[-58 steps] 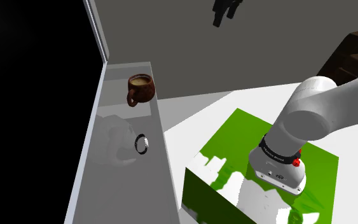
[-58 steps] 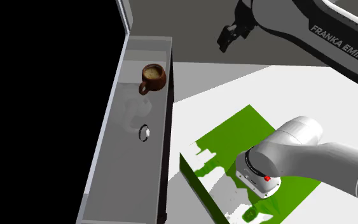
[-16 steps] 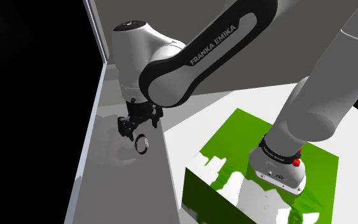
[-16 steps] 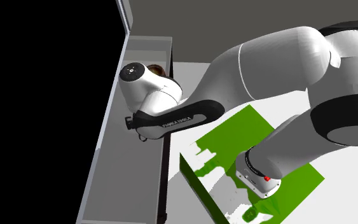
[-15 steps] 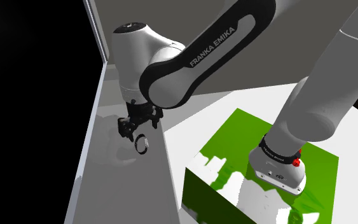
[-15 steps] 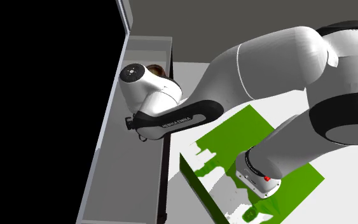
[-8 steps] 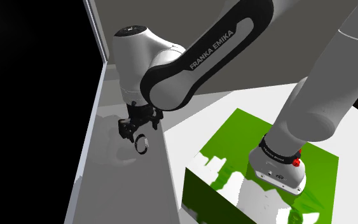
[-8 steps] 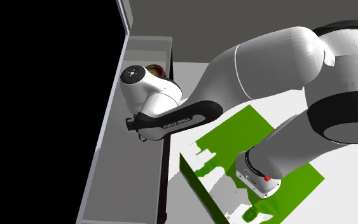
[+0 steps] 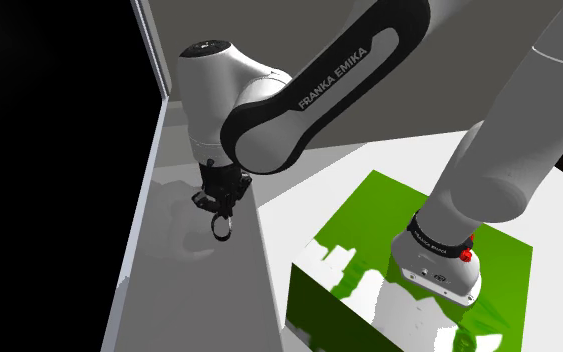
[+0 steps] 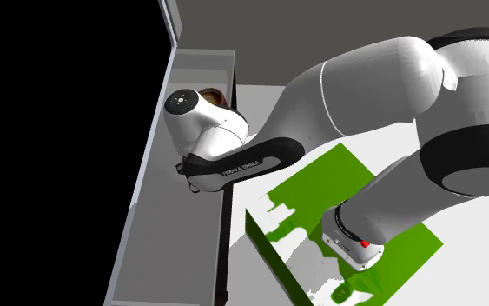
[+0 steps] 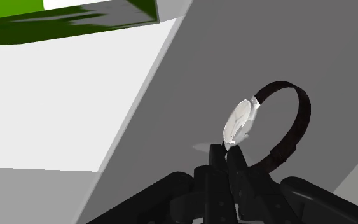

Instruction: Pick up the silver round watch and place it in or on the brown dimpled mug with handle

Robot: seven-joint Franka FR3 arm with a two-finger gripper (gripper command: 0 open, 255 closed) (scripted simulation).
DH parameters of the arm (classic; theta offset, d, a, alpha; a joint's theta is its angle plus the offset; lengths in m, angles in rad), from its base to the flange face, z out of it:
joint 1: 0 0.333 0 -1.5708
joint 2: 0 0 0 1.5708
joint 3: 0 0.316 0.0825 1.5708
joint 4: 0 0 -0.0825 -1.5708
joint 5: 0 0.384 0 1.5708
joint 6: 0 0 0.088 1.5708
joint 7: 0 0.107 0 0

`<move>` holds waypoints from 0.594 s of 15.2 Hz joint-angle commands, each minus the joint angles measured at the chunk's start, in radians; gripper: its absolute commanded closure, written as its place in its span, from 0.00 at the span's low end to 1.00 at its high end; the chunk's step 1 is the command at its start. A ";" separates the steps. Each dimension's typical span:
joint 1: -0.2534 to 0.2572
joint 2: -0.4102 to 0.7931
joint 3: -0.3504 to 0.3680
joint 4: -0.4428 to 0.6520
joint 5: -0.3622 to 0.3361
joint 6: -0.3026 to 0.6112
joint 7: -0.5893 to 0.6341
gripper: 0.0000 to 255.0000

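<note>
Grasp made: fingers [image 11: 218, 167] pinched shut on watch [image 11: 238, 121] rim. Watch looks not yet lifted off worktop [image 9: 169, 265]. Left: lift, carry to mug [image 10: 211, 94], drop in.

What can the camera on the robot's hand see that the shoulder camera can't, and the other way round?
The wrist view shows the watch up close, its shiny round face and dark strap loop, with the gripper pinched on its edge. The shoulder view shows the long white arm and the red button on its base. Both show the watch, the gripper, the grey counter and the green stand.
</note>
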State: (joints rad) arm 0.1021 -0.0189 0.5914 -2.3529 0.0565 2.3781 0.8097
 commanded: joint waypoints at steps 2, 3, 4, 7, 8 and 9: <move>0.000 0.000 0.000 0.000 0.000 0.000 0.000 1.00; 0.000 -0.011 -0.001 0.005 0.008 -0.014 -0.005 1.00; 0.000 -0.021 -0.001 0.010 0.015 -0.028 -0.010 1.00; 0.000 -0.050 -0.004 0.027 0.034 -0.071 -0.024 1.00; 0.001 -0.060 -0.005 0.033 0.040 -0.085 -0.028 1.00; 0.001 -0.069 -0.007 0.040 0.045 -0.099 -0.032 1.00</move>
State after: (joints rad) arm 0.1026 -0.0776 0.5857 -2.3174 0.0953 2.2925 0.7825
